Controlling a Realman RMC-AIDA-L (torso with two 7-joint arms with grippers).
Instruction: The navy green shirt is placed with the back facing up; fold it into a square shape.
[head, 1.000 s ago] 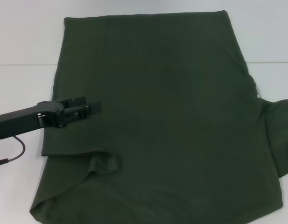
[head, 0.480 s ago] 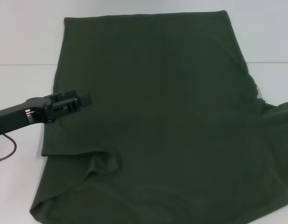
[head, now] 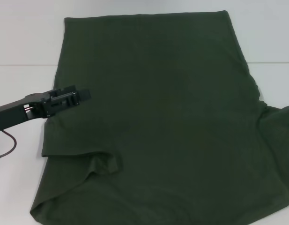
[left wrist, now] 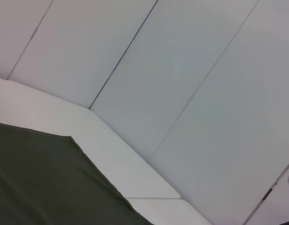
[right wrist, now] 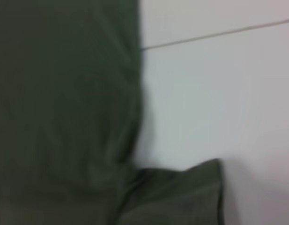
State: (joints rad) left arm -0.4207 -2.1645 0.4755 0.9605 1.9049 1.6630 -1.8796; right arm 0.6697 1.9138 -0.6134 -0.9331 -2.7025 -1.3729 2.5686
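— Where is the navy green shirt point(head: 158, 117) lying?

— Spread plain side up across the white table point(head: 22, 42), filling most of what I see from the head. Its straight hem runs along the far edge, and the cloth widens toward the near side. On the left, a sleeve is folded in over the body, leaving a rumpled flap near the near-left corner. The other sleeve is held up by my right gripper at the right edge.

— And your hand?

— My left gripper point(head: 83, 95) reaches in from the left, over the shirt's left edge, about halfway between far and near. Its fingers point right, toward the middle of the cloth. They sit above the fabric, pinching nothing, but I cannot tell whether they are open or closed.

— Your other arm?

— My right gripper does not show in any view. Its wrist camera looks down on the shirt's right edge, where the sleeve meets the body, with bare table beside it.

— What about the surface and room?

— The table is smooth and white, with a thin seam running left to right beneath the shirt's far part. From my left wrist I see a corner of the shirt, the table's edge, and pale wall panels point(left wrist: 191, 84) divided by dark lines.
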